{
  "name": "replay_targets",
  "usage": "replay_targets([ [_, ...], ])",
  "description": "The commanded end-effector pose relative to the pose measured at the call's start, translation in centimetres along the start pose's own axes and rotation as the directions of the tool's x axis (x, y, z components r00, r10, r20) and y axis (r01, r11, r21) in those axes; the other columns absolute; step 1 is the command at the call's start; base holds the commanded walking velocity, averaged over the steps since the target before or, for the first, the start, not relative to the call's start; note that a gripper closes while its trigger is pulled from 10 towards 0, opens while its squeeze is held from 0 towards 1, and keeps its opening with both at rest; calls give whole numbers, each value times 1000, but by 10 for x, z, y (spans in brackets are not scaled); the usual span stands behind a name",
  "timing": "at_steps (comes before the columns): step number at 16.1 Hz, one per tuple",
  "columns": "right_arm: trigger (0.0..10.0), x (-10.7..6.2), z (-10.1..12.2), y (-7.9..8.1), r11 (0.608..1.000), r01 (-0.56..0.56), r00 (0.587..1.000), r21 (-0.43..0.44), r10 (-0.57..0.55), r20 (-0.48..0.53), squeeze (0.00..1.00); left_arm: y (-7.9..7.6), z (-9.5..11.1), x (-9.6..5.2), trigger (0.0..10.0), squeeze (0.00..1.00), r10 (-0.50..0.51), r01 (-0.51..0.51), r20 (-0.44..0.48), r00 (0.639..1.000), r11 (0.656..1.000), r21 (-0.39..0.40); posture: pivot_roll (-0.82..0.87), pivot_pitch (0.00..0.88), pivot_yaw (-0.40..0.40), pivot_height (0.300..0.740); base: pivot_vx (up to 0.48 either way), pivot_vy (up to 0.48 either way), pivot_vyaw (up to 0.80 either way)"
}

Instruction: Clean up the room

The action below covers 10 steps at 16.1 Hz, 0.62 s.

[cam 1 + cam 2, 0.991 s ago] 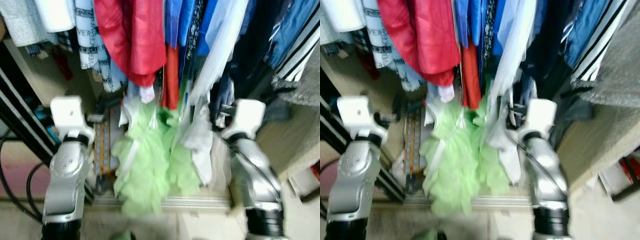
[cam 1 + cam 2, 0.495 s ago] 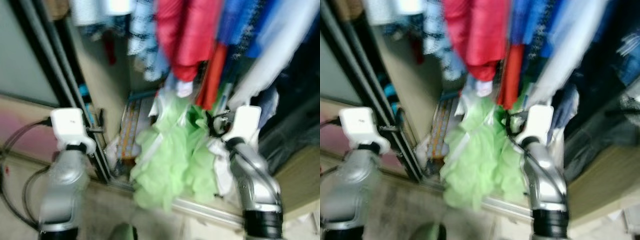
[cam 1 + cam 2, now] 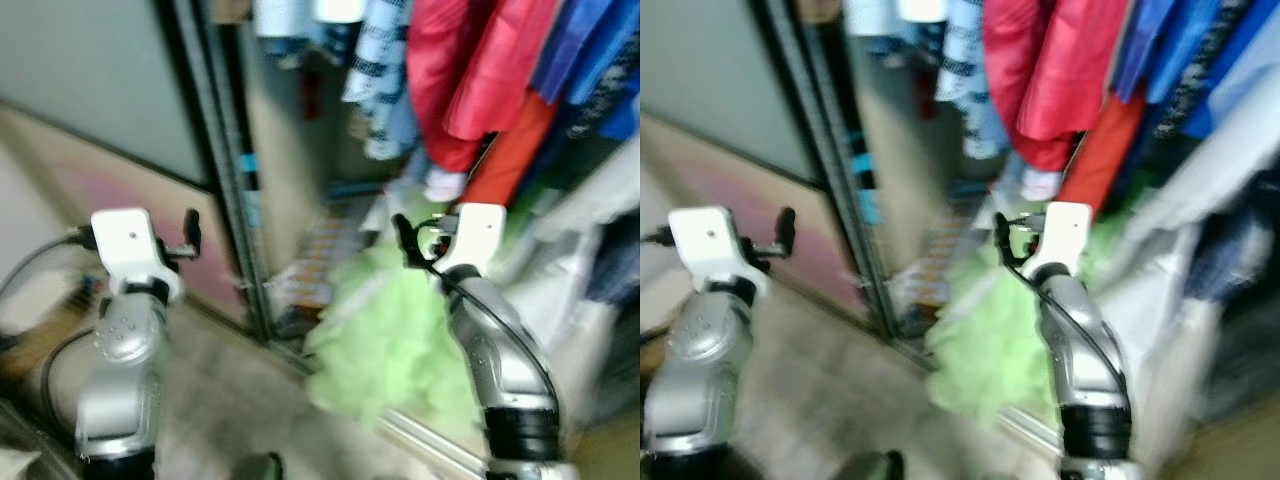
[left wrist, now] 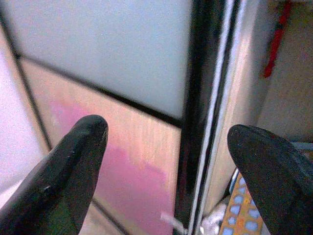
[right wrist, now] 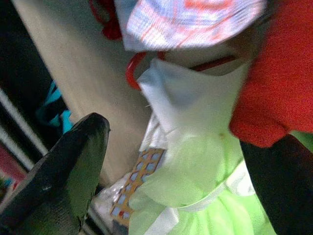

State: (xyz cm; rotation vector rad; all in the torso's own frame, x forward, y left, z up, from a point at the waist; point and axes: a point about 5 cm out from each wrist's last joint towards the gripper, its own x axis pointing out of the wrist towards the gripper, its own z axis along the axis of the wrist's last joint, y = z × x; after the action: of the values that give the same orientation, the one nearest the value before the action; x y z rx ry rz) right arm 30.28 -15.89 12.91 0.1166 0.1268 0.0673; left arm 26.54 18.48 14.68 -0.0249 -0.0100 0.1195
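The left gripper [image 4: 166, 161] is hovering with its fingers spread wide and holding nothing, pointing at the dark sliding door frame [image 3: 225, 170] of the wardrobe. The frosted door panel [image 4: 107, 49] above and a pink-tinted wooden panel [image 4: 137, 166] below are lying behind it. The right gripper [image 5: 176, 176] is also gaping wide and empty, aiming at a pale green frilly dress [image 3: 385, 330] with a white bodice [image 5: 195, 107]; whether it is touching the fabric is hard to tell. The dress is hanging low at the wardrobe's opening, its hem spilling over the floor track. Above it, red garments [image 3: 470, 70], blue ones [image 3: 1175, 50] and a patterned light-blue piece [image 3: 385, 80] are hanging, their tops cut off. An orange-and-blue patterned item [image 5: 137, 181] is lying at the wardrobe's bottom, half hidden. Both head views are blurring, so any lettering is staying unreadable.
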Motion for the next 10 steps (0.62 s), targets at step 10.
replay_targets([
  [10, 10000, 2, -9, 17, 995, -90, 996, -28, 90, -25, 0, 14, -31, -15, 10000, 0, 81, -76, -66, 994, 994, 84, -34, 0, -76, 740, 0, 0, 800],
])
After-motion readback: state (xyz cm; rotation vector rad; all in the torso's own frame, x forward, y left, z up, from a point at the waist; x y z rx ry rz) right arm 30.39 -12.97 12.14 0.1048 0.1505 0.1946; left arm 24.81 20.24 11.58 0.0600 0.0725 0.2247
